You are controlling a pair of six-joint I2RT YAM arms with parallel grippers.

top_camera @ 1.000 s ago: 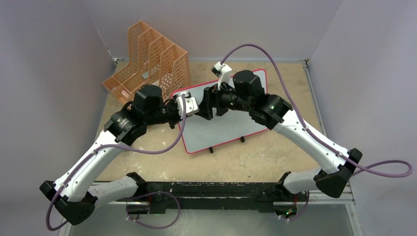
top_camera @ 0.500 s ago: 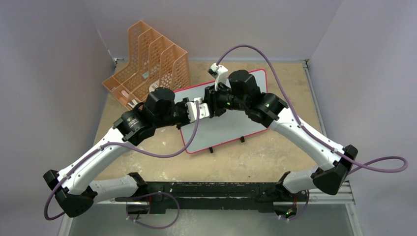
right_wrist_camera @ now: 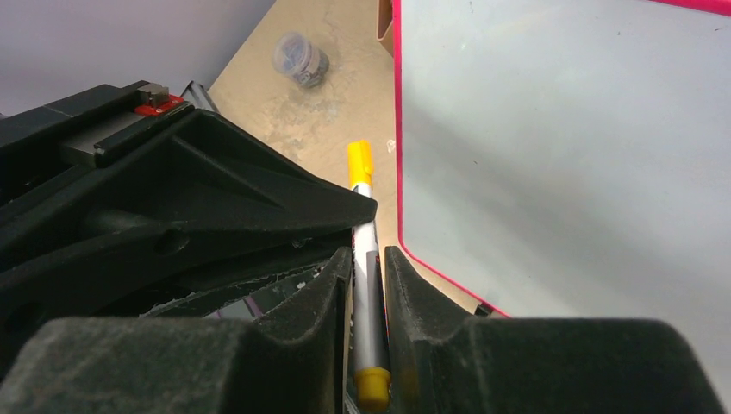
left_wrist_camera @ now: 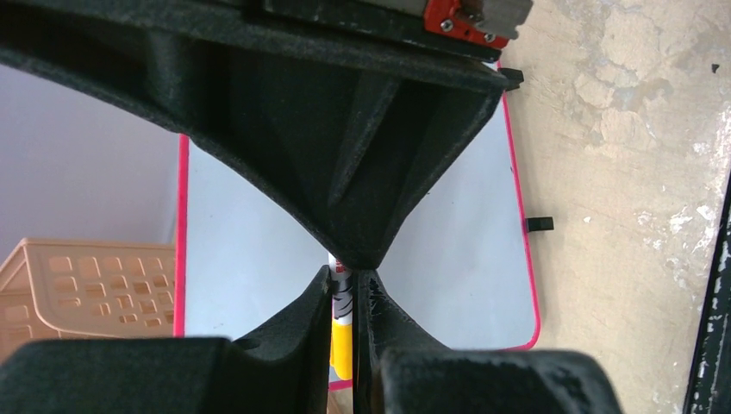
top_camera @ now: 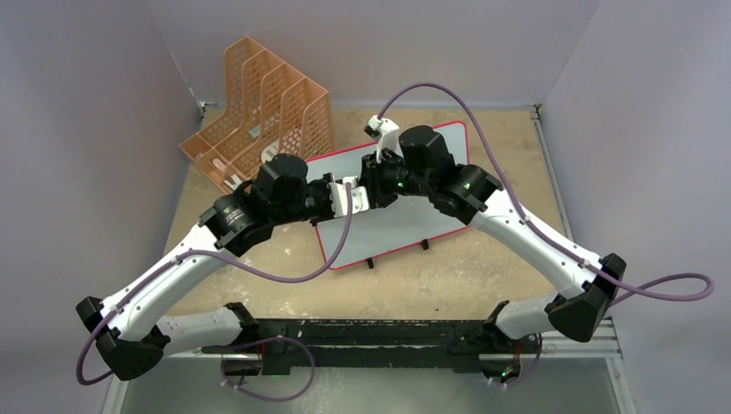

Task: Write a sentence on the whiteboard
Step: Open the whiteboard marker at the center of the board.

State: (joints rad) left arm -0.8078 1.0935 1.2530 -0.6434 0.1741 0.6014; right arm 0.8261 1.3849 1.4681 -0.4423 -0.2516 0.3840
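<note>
The whiteboard (top_camera: 392, 220) lies flat on the table, pale with a red-pink frame. The sentence is out of view; the board surface (right_wrist_camera: 560, 155) that shows is blank. Above the board's left part my two grippers meet tip to tip. My left gripper (top_camera: 353, 197) is shut on a white marker (left_wrist_camera: 343, 312) with a yellow end. My right gripper (top_camera: 373, 185) is closing on the same marker (right_wrist_camera: 365, 259), its yellow cap (right_wrist_camera: 359, 164) pointing away past the fingertips. In the left wrist view the board (left_wrist_camera: 465, 241) lies below the jaws.
An orange perforated file rack (top_camera: 259, 103) stands at the back left, beside the board's corner. A small round clear container (right_wrist_camera: 299, 59) sits on the tabletop beyond the board's edge. Two black feet (top_camera: 369, 263) stick out from the board's near edge.
My left arm has swung right, bringing the marker to the right gripper. The right gripper's jaws are closing onto the marker.
</note>
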